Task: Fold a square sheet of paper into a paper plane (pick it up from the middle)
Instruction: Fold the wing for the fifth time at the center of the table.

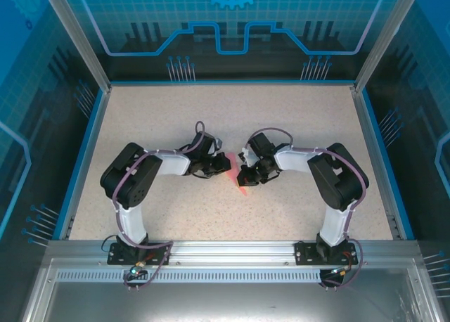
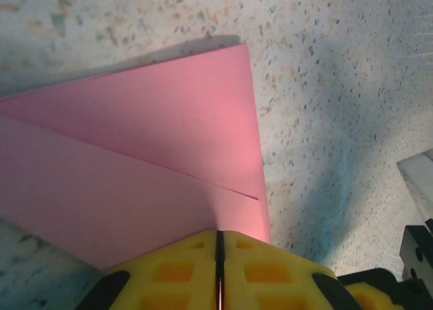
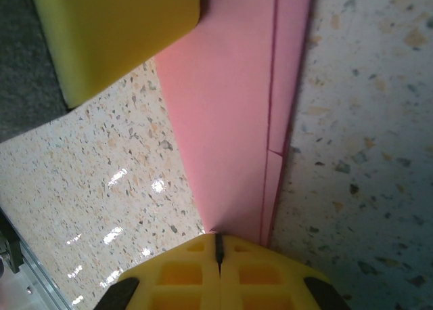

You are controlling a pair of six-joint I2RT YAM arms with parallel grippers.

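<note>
While bent inward from the left, reaches the middle of the table [image 1: 211, 118] with the left gripper [image 2: 218, 237] closing on the paper [image 2: 135, 154]. Shows, from the left wrist, 2 yellow jaws meeting in a thin slit, the pink edge between them. Lies flat on the speckled top between both grippers, folded into layers, with 1 slanting crease across it and 1 straight edge on the right. Narrows toward a point in the right wrist view, with 1 long fold line down its side. Runs on past the right gripper [image 3: 218, 239], closed, the tip of the paper sticking out beyond its jaws. Rests under 1 yellow jaw of the left gripper at the far end.
</note>
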